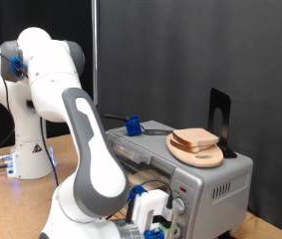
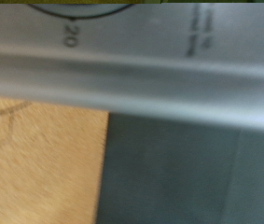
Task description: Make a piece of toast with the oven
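Note:
The oven (image 1: 216, 185) is a silver-grey box at the exterior view's right, with a round knob (image 1: 223, 189) on its front. On its top lies a round light-wood board (image 1: 202, 155) carrying two stacked slices of toast (image 1: 194, 137), pale with a tan crust. My gripper (image 1: 154, 215) hangs low at the oven's front, right against its face near the bottom edge of the exterior view. The wrist view is filled by a blurred grey metal bar (image 2: 132, 79) of the oven, very close, with a dial mark "20" (image 2: 71, 35) beyond it. No fingers show there.
A black upright stand (image 1: 219, 112) rises behind the board on the oven top. A small blue object (image 1: 133, 125) sits at the oven's back corner. Wooden tabletop (image 2: 34, 159) lies beneath, beside a dark panel (image 2: 197, 177). Black curtains close the background.

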`<action>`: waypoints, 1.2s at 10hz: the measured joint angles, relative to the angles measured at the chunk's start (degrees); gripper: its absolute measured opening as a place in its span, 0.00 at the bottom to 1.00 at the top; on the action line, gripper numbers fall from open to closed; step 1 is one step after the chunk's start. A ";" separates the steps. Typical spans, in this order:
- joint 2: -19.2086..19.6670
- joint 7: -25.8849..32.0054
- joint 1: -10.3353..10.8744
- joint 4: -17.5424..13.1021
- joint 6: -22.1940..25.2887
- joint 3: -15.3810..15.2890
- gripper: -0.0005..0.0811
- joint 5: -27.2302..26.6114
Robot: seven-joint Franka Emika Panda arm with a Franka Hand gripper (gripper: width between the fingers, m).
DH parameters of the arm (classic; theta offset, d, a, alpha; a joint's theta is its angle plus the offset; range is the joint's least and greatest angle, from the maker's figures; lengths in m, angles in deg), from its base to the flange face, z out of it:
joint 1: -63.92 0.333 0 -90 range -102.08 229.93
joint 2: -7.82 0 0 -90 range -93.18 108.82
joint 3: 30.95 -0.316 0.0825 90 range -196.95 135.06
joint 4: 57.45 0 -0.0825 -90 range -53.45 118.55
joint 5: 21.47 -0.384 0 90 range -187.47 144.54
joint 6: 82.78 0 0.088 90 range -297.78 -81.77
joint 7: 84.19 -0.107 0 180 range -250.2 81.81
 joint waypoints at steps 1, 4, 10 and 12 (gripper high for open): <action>-0.01 7.06 -0.39 0.44 0.14 -0.40 0.01 -0.84; -0.01 16.56 -1.25 1.55 0.78 -1.00 0.01 -2.23; -0.01 5.98 -0.82 1.03 1.10 -0.60 0.01 -0.53; 0.17 3.36 -0.82 0.74 1.33 -0.57 0.01 -0.29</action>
